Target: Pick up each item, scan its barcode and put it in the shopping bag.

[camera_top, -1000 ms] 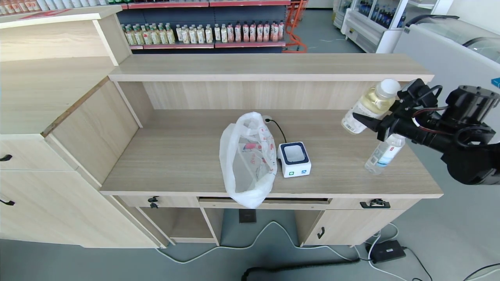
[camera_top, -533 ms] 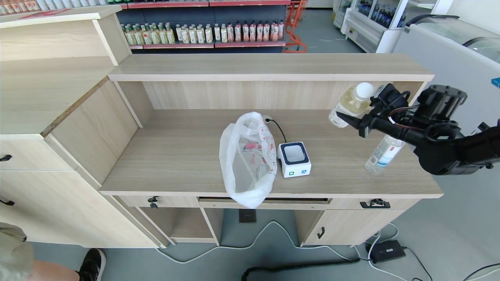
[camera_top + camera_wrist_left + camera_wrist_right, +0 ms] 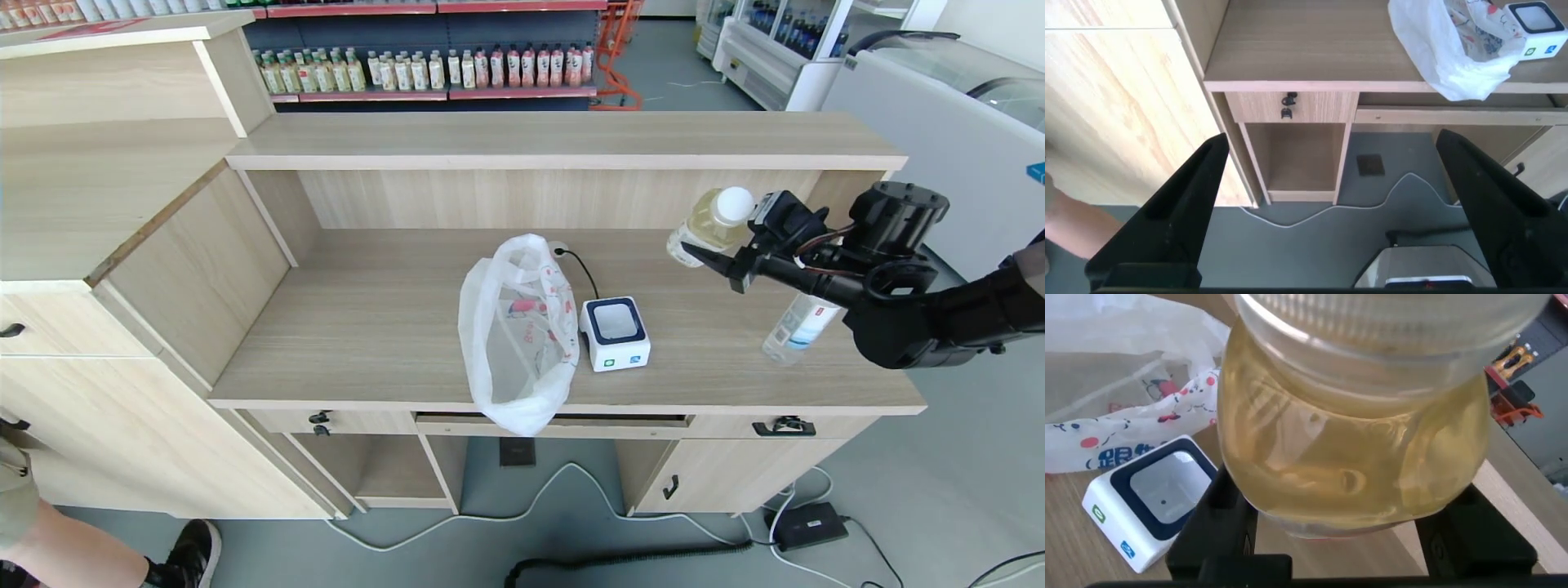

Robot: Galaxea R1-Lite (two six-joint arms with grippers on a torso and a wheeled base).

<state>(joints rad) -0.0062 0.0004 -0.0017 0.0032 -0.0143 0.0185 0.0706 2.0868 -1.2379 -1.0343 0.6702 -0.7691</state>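
head view: counter [image 3: 367, 327], bag [image 3: 514, 335] (shelves [image 3: 424, 72] behind)

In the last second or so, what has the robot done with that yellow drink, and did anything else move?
The right gripper, shut on the yellow drink bottle, carried it to the robot's left above the counter, nearer the scanner. Nothing was picked up or released. The shopping bag, scanner and clear water bottle stayed where they were.

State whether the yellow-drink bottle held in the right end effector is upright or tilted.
Tilted: the bottle slants above the counter, white cap highest, base lower toward the scanner.
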